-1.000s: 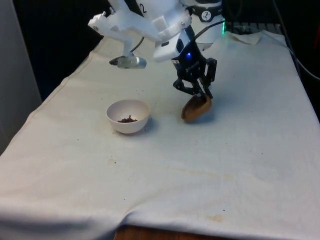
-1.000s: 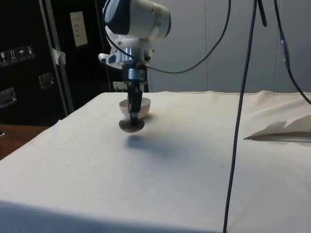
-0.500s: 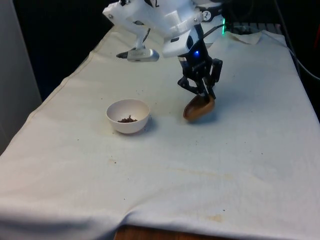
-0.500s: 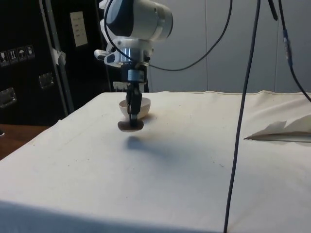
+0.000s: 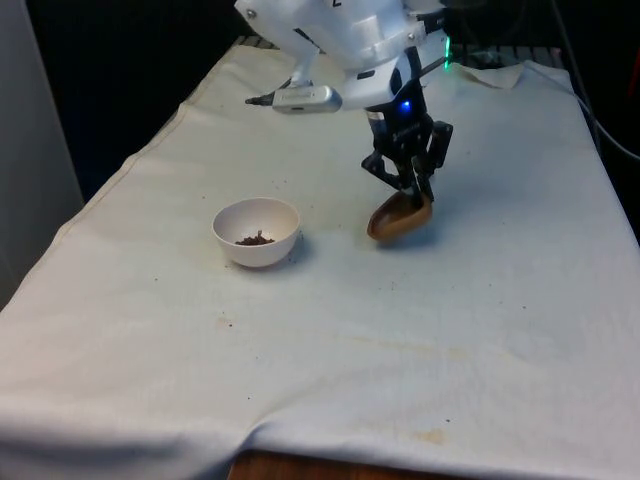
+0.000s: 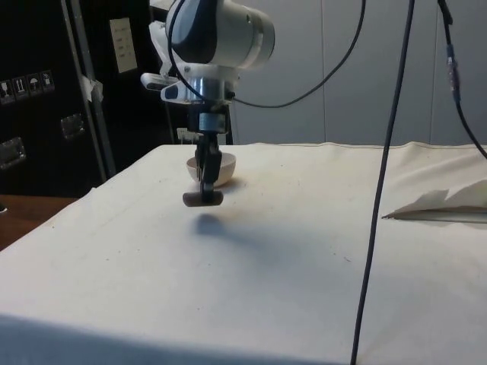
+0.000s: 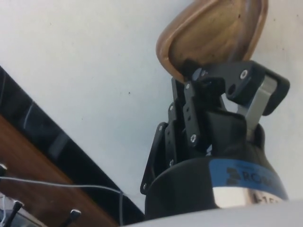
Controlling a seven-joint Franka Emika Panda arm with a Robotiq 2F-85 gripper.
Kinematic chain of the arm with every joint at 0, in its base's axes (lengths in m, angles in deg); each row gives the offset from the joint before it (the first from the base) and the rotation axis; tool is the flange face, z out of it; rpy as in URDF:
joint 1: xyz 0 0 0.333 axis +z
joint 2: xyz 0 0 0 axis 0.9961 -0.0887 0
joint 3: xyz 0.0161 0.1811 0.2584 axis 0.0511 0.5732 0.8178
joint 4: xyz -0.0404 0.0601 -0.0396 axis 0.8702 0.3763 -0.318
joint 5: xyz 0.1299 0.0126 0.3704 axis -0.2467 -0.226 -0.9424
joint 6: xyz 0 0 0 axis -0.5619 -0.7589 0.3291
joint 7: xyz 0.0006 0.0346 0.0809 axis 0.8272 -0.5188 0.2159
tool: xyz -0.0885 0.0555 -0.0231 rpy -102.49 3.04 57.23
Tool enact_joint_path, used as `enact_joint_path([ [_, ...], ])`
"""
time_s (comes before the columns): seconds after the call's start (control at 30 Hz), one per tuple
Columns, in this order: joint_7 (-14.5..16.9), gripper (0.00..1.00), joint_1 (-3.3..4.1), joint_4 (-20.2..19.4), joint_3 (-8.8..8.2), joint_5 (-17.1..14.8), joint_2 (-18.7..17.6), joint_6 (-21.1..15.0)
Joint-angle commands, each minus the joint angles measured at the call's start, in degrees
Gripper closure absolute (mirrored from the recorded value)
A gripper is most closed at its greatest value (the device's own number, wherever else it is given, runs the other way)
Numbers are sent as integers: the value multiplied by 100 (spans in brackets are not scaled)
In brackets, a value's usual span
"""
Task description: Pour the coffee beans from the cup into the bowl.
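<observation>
We held the cup (image 5: 399, 216) in the pincer (image 5: 411, 189), clamped on its rim, so that the vessel hung tilted just above the worktop (image 5: 500, 300). The rim grip left the wooden interior open, as the wrist view showed, and no beans were visible inside the cup (image 7: 213, 33). The bowl (image 5: 257, 232) stood upright, well apart on the front view's left, with a small dark heap of beans (image 5: 255, 239) at its bottom. We judged the pour complete. The tilt and low height suited setting the cup (image 6: 202, 198) down away from the bowl (image 6: 221, 169), avoiding contact.
</observation>
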Motion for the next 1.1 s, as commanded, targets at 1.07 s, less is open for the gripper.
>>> enact_joint_path([
  [1.07, -1409, 98, 46, -338, 183, 1461, 69, -1043],
])
